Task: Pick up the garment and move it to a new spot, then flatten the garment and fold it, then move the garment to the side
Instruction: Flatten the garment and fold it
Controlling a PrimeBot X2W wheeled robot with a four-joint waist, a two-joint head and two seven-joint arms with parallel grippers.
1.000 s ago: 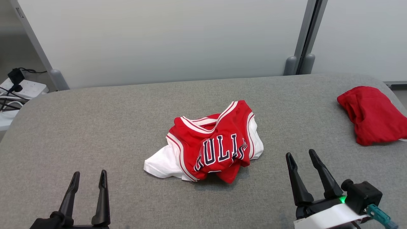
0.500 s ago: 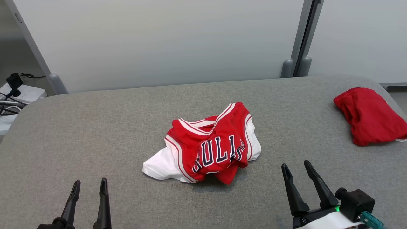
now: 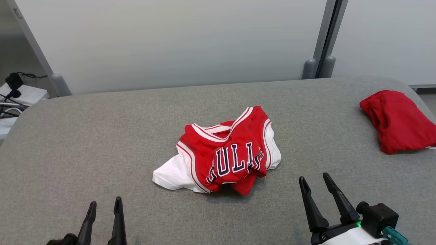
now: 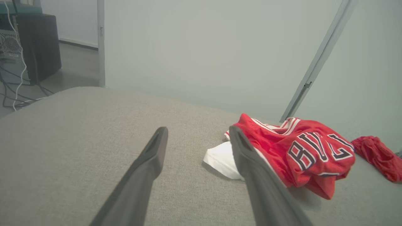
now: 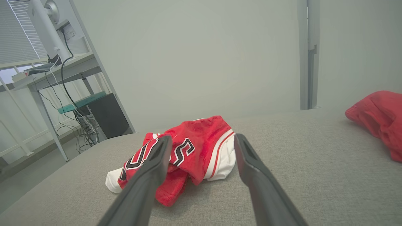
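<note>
Garment [image 3: 221, 153]: a red jersey with white trim and dark lettering, bunched in a heap over a white layer. It lies at the centre of the frame on the grey desk [image 3: 102, 136].
Long axis: in the head view the heap runs from a white corner at lower left to a red striped edge at upper right, with the creased lettering facing up.
Left pincer [image 3: 105, 201]: lower left of the frame, fingers apart with nothing between them, clear of the cloth.
Right pincer [image 3: 313, 177]: lower right of the frame, fingers apart and empty, tips pointing up-frame and slightly left.
Key relation: the garment lies up-frame, between the two pincers. It is up and to the right of the left one, and up and to the left of the right one. The right pincer looks a little nearer, just off the heap's lower right edge. The part closest to the left pincer is the white corner.
Wrist views: the left wrist view has the heap to the right of its fingers. The right wrist view has it ahead, partly behind its left finger.
Other item: a plain red cloth [image 3: 398, 122] at the right edge of the desk, well apart from the jersey.
Step judged: pick-up not yet begun, as neither pincer touches fabric.
Next move calls for: reaching inward and down onto a raised fold, probably with the left arm first.
</note>
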